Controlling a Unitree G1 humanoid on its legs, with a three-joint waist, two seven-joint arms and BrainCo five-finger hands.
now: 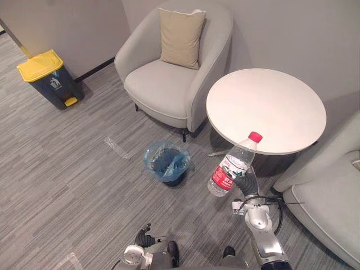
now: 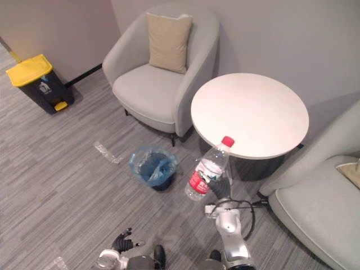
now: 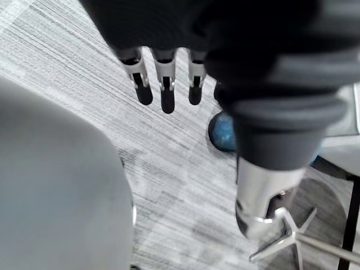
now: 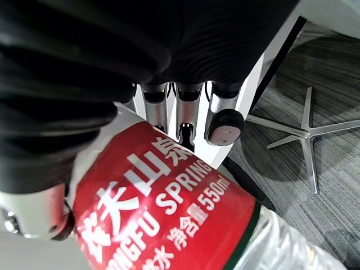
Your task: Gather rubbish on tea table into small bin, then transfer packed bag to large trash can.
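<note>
Right hand [image 1: 248,183] grips bottle [image 1: 233,165] at the label, tilted in the air off the table's [image 1: 264,107] near edge. Left hand [image 1: 145,236] hangs low, fingers relaxed. Risk: an early release would miss the bin [image 1: 167,162], which is well apart.

The bottle [image 1: 233,166] I hold is clear, crinkled plastic with a glossy red label [image 1: 220,179] and smooth red cap [image 1: 255,136]. The table [image 1: 270,107] is smooth, matt white. The bin [image 1: 173,179] has a liner [image 1: 163,157] of thin, shiny blue plastic. The armchair [image 1: 163,84] and cushion [image 1: 181,36] look like matt woven cloth — the carpet [image 1: 67,169] rough, ribbed.
</note>
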